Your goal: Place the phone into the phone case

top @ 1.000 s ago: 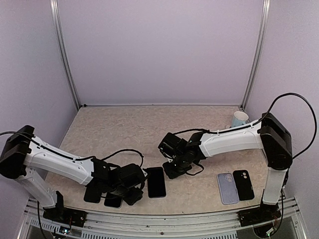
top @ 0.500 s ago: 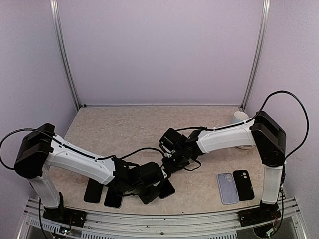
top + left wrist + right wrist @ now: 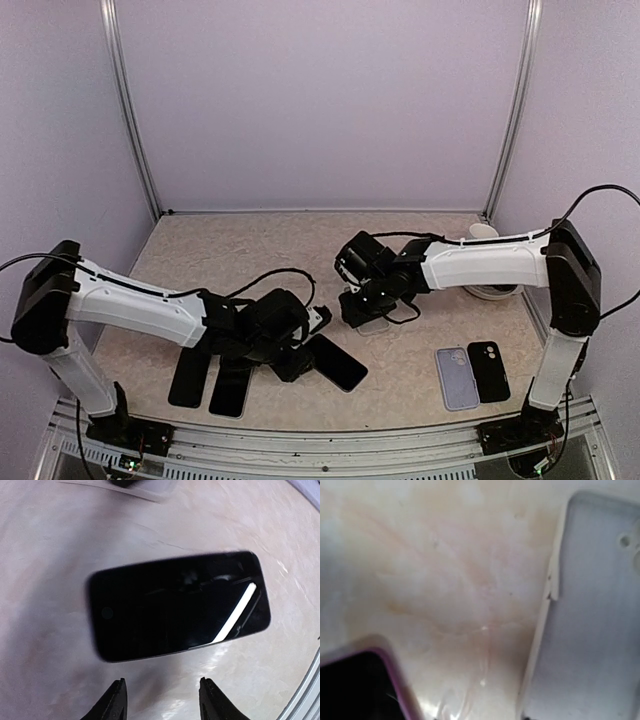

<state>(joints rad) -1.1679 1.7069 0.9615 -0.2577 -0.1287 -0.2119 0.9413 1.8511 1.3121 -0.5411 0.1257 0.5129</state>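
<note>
- phone [image 3: 177, 605] bare on table [image 3: 250, 250] by near edge; insertion not started
- left claw [image 3: 161, 700] spread, empty, beside phone
- right claw [image 3: 362, 303] over case [image 3: 590, 610]; can't tell its opening

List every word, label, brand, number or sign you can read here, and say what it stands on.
No text can be read anywhere.
The phone: its dark screen shows only a streak of glare, with no logo or lettering.
The pale phone case: plain and blurred, no print visible.
The grey case and black case: too small to show any marking.
</note>
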